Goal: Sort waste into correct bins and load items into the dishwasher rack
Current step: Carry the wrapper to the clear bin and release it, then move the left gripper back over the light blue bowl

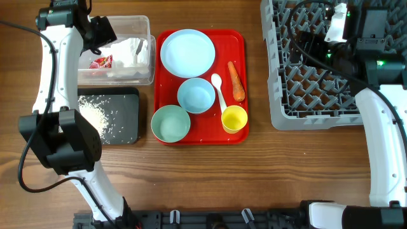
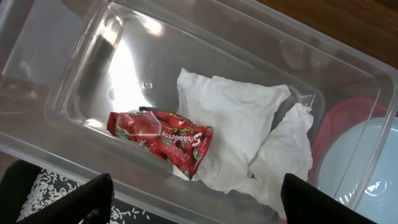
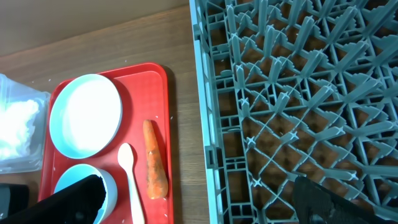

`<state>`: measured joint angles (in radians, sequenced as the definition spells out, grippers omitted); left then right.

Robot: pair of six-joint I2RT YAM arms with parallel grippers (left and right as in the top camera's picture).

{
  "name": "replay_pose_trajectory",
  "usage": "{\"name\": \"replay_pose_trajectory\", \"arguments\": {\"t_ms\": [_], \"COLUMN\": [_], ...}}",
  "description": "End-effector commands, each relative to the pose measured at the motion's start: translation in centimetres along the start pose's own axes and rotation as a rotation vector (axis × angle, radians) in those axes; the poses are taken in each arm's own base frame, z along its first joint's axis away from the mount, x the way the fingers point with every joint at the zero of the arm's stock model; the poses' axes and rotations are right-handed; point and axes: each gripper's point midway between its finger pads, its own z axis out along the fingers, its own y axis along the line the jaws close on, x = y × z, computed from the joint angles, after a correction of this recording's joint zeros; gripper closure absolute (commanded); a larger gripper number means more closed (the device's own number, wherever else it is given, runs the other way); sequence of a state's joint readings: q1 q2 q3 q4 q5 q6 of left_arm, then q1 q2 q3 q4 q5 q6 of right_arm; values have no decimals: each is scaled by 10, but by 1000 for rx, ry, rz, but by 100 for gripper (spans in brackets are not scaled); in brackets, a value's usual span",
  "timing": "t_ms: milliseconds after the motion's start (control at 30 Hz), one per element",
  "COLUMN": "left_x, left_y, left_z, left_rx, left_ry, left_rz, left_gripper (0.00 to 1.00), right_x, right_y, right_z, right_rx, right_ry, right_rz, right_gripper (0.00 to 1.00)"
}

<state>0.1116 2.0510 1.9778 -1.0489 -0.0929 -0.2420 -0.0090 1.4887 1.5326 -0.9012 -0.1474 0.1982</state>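
The clear tub [image 1: 147,38] holds the crumpled white napkin [image 1: 130,51] and the red-and-white wrapper [image 1: 100,62]; both show close up in the left wrist view, napkin [image 2: 242,124] and wrapper [image 2: 163,138]. My left gripper [image 1: 95,35] hangs open and empty over the tub. The carrot [image 1: 236,81], spoon [image 1: 219,89], plate [image 1: 187,52], blue bowl [image 1: 196,95], mint bowl [image 1: 170,123] and yellow cup [image 1: 234,119] lie on the red tray [image 1: 241,44]. My right gripper [image 1: 311,41] is open and empty above the grey rack's [image 1: 311,114] left side. No brown lump shows.
The black tray [image 1: 124,127] in front of the tub carries scattered white crumbs. The right wrist view shows the carrot [image 3: 154,162] and spoon [image 3: 129,174] near the red tray's right edge, with a strip of bare wood between the tray and the rack [image 3: 292,93].
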Motion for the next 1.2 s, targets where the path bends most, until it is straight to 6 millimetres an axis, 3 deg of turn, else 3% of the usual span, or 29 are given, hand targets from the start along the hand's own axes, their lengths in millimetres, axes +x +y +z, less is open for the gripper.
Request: {"name": "replay_pose_trajectory", "arguments": {"t_ms": [0, 100, 267, 467, 700, 833, 1167], "left_x": [-2, -7, -3, 53, 101, 113, 121], "left_y": [-7, -24, -74, -132, -192, -208, -214], "left_z": [-4, -23, -64, -78, -97, -101, -101], "left_rx": [44, 100, 198, 250, 353, 376, 411], "left_ry": [-5, -47, -128, -30, 10, 11, 40], "left_rz": [0, 19, 176, 323, 459, 495, 502], "left_gripper": [12, 12, 12, 6, 2, 2, 1], "right_x": [-4, -5, -8, -13, -13, -12, -16], "right_y": [0, 0, 6, 8, 8, 7, 7], "right_z": [3, 3, 2, 2, 3, 6, 7], "right_rx": [12, 10, -23, -31, -30, -29, -29], "right_ry": [-6, -12, -21, -40, -40, -31, -47], "right_rz": [10, 8, 6, 3, 3, 5, -1], "right_gripper": [0, 0, 0, 0, 0, 0, 0]}}
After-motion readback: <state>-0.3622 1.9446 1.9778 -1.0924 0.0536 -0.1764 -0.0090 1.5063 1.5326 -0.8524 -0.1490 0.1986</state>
